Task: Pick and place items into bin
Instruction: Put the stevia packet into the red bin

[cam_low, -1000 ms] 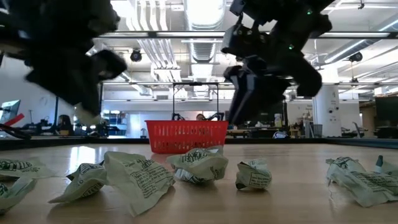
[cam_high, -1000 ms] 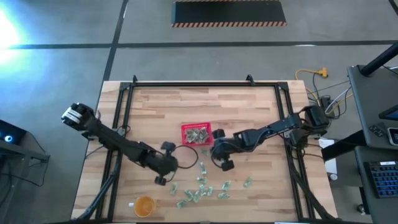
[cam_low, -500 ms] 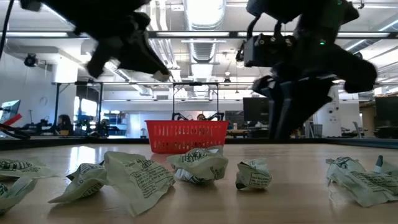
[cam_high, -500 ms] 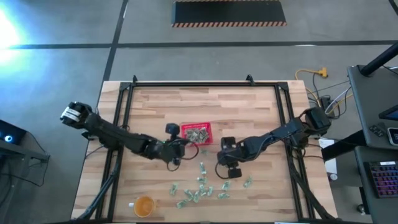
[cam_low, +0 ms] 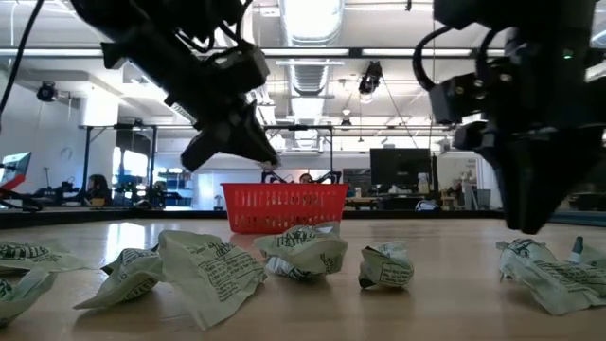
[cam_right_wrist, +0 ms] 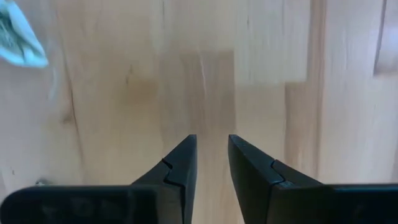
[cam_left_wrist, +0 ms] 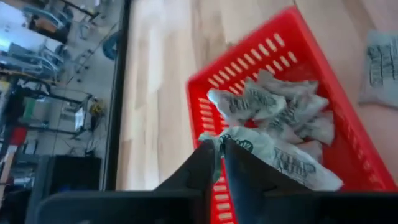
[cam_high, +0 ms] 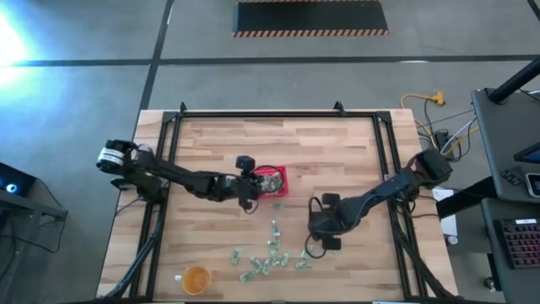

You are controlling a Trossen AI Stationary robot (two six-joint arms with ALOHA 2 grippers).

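The left gripper [cam_left_wrist: 219, 149] hangs over the near edge of the red basket [cam_high: 279, 175], its fingers pinched on a pale green and white packet [cam_left_wrist: 273, 155] that droops over the basket's interior. In the left wrist view, several more packets [cam_left_wrist: 267, 106] lie bunched inside the basket against its meshed wall. The basket sits near the middle of the wooden table [cam_high: 337, 152], and in the high view the left arm reaches across from the table's left side to the basket's left rim. The right gripper [cam_right_wrist: 211, 155] hovers low over bare wood, its fingers only a narrow gap apart and holding nothing; one loose packet [cam_right_wrist: 18, 40] shows at the edge of its wrist view. From above, this gripper [cam_high: 325, 241] is in front of and to the right of the basket, just beside the scatter of loose packets [cam_high: 272, 249] that lie on the front part of the table. A round orange cup [cam_high: 195, 279] stands near the front left corner, apart from the packets. In the low view, crumpled packets [cam_low: 208, 270] spread across the foreground with the basket [cam_low: 282, 206] behind them
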